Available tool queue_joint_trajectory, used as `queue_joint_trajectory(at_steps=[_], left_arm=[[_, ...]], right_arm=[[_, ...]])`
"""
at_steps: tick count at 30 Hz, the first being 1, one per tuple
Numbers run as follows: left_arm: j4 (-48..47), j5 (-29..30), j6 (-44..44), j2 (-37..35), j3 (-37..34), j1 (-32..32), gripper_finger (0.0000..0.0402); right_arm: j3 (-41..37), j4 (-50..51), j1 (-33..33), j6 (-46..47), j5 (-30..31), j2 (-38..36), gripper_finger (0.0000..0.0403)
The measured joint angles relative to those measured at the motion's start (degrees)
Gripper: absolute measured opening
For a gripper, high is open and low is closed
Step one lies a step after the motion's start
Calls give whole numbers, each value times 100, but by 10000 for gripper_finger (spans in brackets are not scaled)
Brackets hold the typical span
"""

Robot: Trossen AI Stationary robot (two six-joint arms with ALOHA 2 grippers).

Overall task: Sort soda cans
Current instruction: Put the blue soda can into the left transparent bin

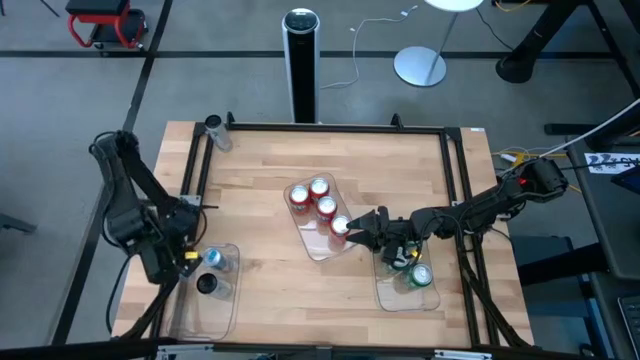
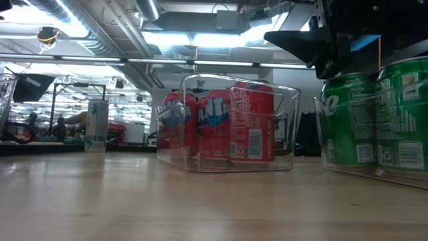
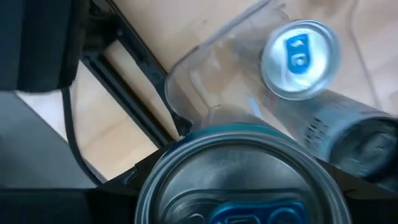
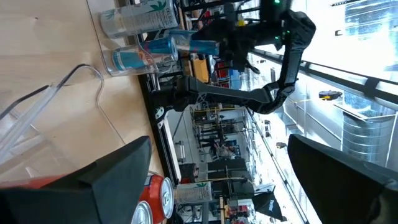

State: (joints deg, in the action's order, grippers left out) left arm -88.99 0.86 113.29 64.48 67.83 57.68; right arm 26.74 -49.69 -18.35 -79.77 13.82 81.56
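We see three clear trays on the desk (image 1: 270,260): the middle tray (image 1: 309,238) holds four red cans (image 1: 322,208) bunched together, the right tray (image 1: 432,298) holds green cans (image 1: 420,275), and the left tray (image 1: 228,305) holds blue-marked silver cans (image 1: 213,259). One more silver can (image 1: 214,127) stands alone at the desk's far left corner, well apart from the trays. The right gripper (image 1: 362,226) is held nearly level, higher than the nearest red can (image 1: 340,227), with its jaws spread wide and empty, as the right wrist view shows. We judge that the red cans' tray still has room and that this arm should rise straight up before swinging away, so a finger does not clip the can's rim or drag the tray's thin wall. The left gripper (image 1: 185,255) sits at the left tray; its wrist view is filled by a can top (image 3: 239,180) pressed close under the camera, which we read as a silver can held in its jaws. To set it down well, we would lower it upright into a bare spot of the tray, clear of the two standing cans, and open only once it rests flat.
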Motion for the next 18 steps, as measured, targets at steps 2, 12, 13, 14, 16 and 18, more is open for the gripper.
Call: queue_joint_trajectory(at_steps=[2,12,13,14,16,18], left_arm=[[25,140,75,27,-158,163,228],[718,643,137,73,-858,431,228],[788,643,134,73,-955,431,228],[807,645,134,73,-1043,431,228],[892,645,131,69,-1257,431,228],[1065,645,109,73,-1470,431,228]], right_arm=[[0,-21,0,1,-2,6,376],[-2,-57,0,2,-2,9,376],[-2,-57,0,0,0,9,376],[-2,-57,0,2,-2,9,376],[-2,-55,0,17,-2,9,376],[-2,-55,0,49,-1,9,376]])
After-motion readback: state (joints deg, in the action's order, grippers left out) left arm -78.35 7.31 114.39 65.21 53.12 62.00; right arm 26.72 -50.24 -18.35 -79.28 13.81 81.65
